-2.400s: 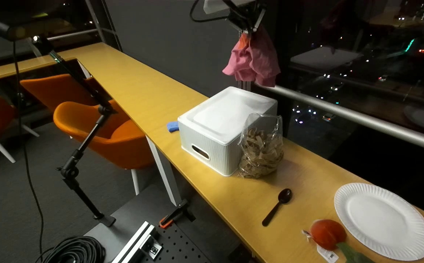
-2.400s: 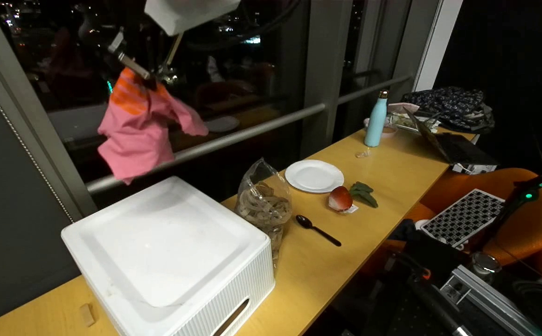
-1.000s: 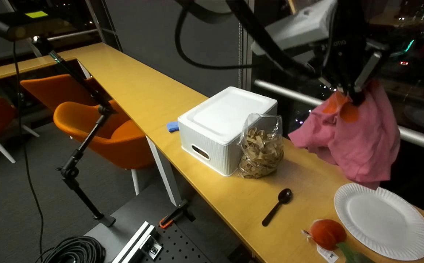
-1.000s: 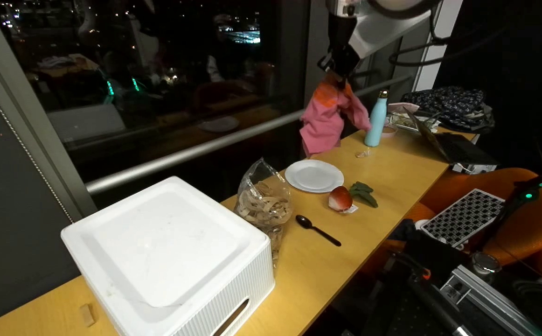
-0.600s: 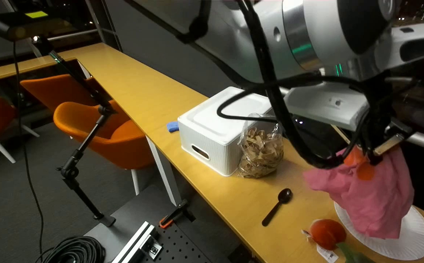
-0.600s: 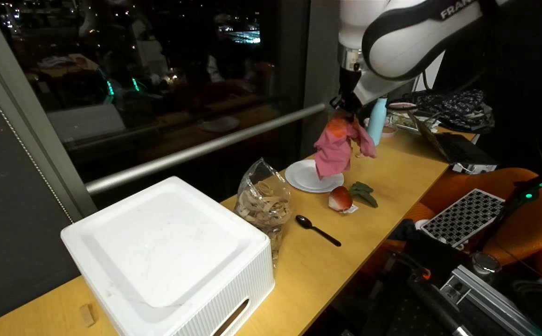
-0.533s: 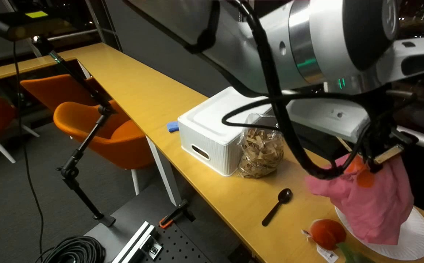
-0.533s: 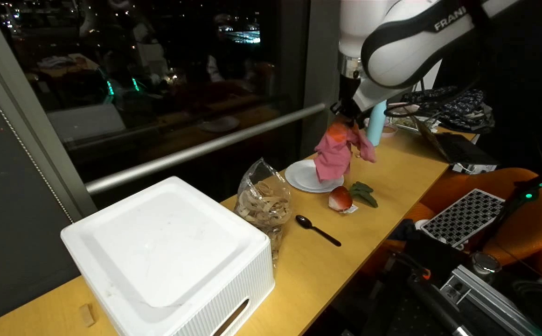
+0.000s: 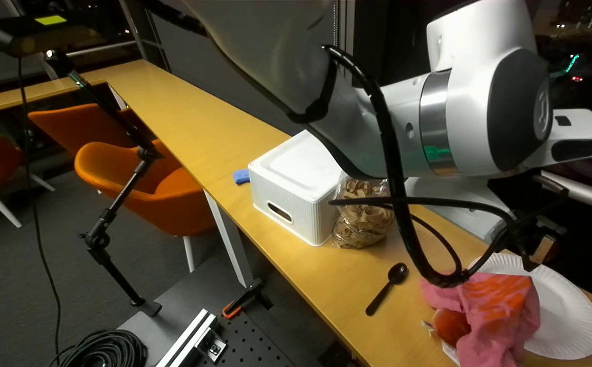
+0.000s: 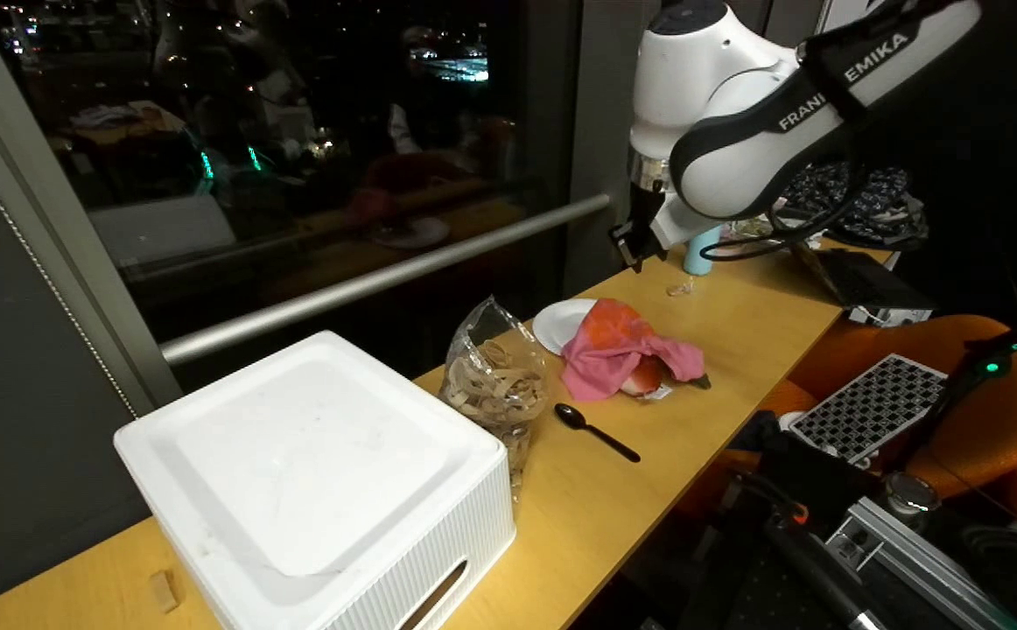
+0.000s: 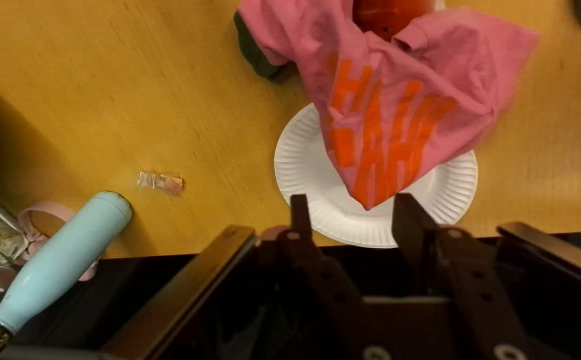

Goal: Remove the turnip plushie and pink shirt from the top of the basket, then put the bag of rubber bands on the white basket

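appearing in both exterior views only: white basket (image 10: 320, 477).

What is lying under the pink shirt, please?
The turnip plushie lies partly under the pink shirt: red and dark green parts stick out. Part of the white plate is also beneath, with much of its rim visible. Whatever else the shirt covers cannot be seen.

Under dim light, the claw (image 11: 349, 216) looks dark and blurred.
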`<action>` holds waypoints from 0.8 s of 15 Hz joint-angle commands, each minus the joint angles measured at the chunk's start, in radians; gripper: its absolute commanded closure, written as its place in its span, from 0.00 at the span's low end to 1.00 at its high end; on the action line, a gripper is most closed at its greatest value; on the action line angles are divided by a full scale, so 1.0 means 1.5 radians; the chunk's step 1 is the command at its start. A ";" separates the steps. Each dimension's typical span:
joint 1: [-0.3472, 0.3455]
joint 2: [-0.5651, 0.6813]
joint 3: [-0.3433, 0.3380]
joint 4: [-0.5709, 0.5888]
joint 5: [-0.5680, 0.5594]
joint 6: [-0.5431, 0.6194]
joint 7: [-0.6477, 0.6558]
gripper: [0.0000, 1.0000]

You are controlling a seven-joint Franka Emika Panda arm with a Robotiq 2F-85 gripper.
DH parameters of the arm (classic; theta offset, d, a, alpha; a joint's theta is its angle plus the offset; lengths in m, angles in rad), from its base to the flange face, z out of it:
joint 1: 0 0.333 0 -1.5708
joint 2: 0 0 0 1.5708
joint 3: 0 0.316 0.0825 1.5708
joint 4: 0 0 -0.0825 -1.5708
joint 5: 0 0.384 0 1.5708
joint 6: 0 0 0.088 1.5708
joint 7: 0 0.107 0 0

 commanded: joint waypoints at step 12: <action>0.120 -0.108 0.112 0.057 0.079 -0.141 0.101 0.00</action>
